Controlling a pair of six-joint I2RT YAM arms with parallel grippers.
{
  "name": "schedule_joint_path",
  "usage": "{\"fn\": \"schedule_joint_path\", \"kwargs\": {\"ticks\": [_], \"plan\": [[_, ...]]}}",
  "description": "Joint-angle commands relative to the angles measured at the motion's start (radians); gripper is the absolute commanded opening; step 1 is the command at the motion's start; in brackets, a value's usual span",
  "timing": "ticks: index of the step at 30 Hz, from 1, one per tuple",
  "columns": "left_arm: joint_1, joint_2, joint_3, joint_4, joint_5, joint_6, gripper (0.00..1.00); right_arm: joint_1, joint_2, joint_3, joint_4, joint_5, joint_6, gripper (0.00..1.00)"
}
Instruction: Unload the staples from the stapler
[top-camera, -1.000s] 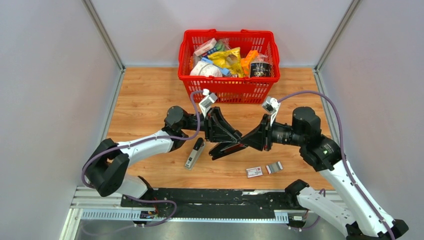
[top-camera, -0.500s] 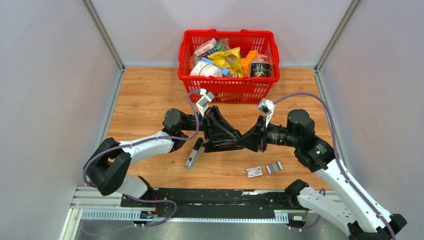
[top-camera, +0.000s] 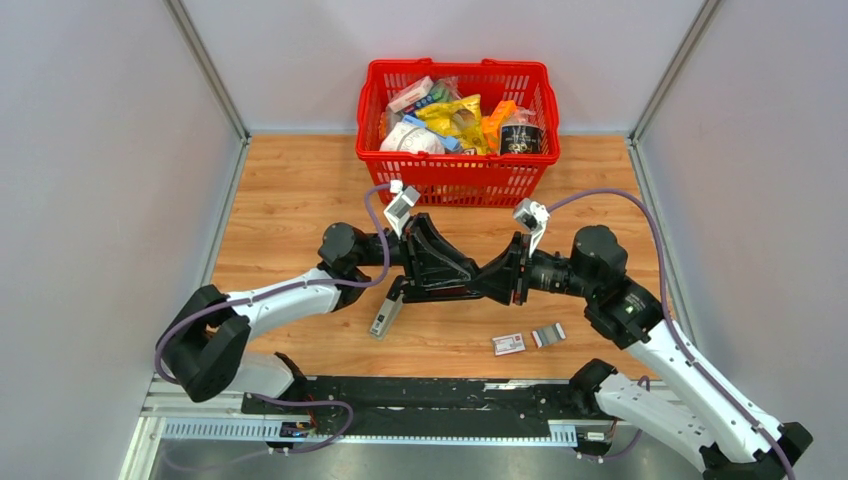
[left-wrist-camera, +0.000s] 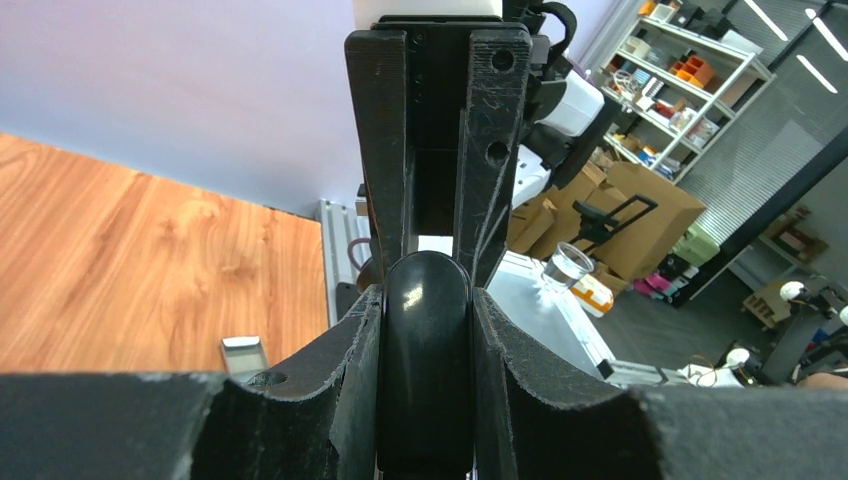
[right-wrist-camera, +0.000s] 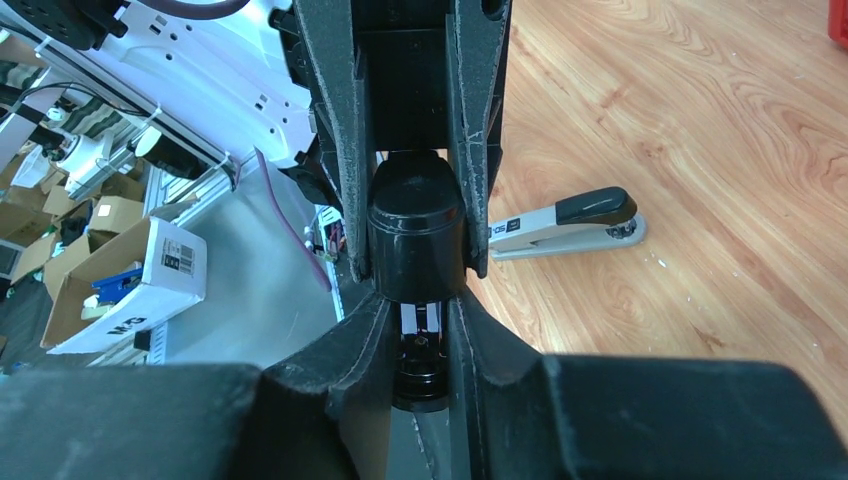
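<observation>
Jaws: left gripper (left-wrist-camera: 425, 305) and right gripper (right-wrist-camera: 415, 310) both clamp the black stapler (right-wrist-camera: 415, 235) (from opposite ends) | grey stapler (right-wrist-camera: 565, 222) lies on table (top-camera: 300, 190) | staples (top-camera: 548, 334) beside white-and-red box (top-camera: 508, 344)

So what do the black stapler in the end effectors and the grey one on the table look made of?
The black stapler: glossy, smooth, with bright glints; probably moulded plastic, maybe lacquered metal. The grey stapler: matte pale body, likely painted metal; its dark top cap looks like shiny plastic.
</observation>
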Motion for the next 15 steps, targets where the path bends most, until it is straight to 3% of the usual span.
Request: {"fn": "schedule_joint_path", "kwargs": {"ticks": [1,15], "plan": [[-0.006,-0.078,0.043,0.164,-0.202,0.051,0.00,0.033,0.007,-0.081,-0.010,-0.049,0.055,0.24],[-0.006,-0.118,0.073,0.138,-0.268,0.091,0.00,0.082,-0.056,-0.202,0.073,-0.055,0.119,0.23]]}}
